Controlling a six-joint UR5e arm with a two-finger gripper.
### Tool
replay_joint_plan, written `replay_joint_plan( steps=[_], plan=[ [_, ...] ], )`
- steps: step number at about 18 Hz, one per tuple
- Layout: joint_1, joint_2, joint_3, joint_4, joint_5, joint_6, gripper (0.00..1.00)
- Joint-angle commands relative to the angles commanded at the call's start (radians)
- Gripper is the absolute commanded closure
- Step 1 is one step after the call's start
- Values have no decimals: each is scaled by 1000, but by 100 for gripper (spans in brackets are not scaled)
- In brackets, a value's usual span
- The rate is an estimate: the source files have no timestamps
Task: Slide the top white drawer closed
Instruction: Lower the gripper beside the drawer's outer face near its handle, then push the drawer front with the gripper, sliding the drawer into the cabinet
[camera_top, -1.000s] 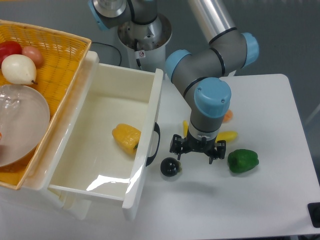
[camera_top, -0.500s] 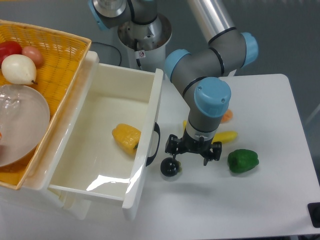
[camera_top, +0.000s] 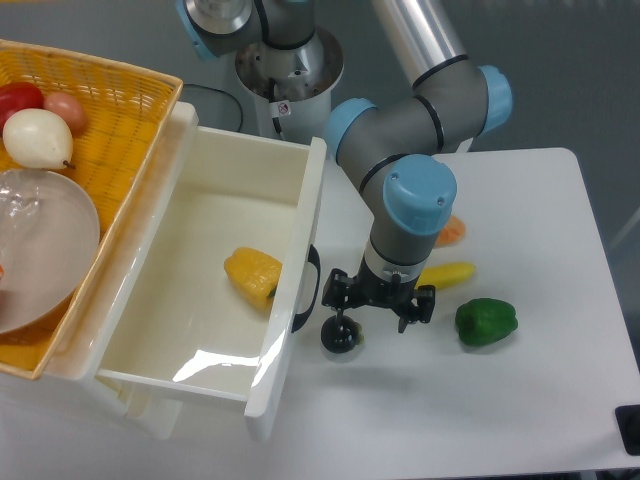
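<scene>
Basket (camera_top: 110, 95) of yellow wicker sits at the far left, one in number, and it holds three round fruits — a red one (camera_top: 20, 100), a pinkish one (camera_top: 65, 108) and a pale one (camera_top: 38, 137) — beside one pinkish-grey plate (camera_top: 45, 250). Next comes the top white drawer (camera_top: 290, 290), a single deep tray pulled wide out of the cabinet, with one yellow bell pepper (camera_top: 252, 275) lying on its floor near the front panel. One black handle (camera_top: 308, 290) curves off that panel.

Right of the panel, on the white table (camera_top: 520, 400), lies one small black ball (camera_top: 340, 335). Farther right lie one yellow banana-like piece (camera_top: 448, 273), one orange item (camera_top: 450, 232) partly hidden by the arm, and one green bell pepper (camera_top: 486, 322).

One arm (camera_top: 415, 190) reaches down to the gripper (camera_top: 377, 300), whose fingers stand spread wide and hold nothing. Against the view of a second ago, the gripper has shifted left, toward the drawer front, and its left finger (camera_top: 336, 293) now stands just above the black ball — before, it stood a little to the ball's right. The drawer, the fruits and the peppers lie as they did.

The drawer's front panel stands just left of the gripper, near it but apart, with the handle between the panel and the nearest finger.
</scene>
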Motion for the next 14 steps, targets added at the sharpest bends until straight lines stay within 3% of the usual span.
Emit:
replay_joint_plan(
  steps=[14],
  plan=[
    [-20,31,-18,-25,0,-2,0]
  ],
)
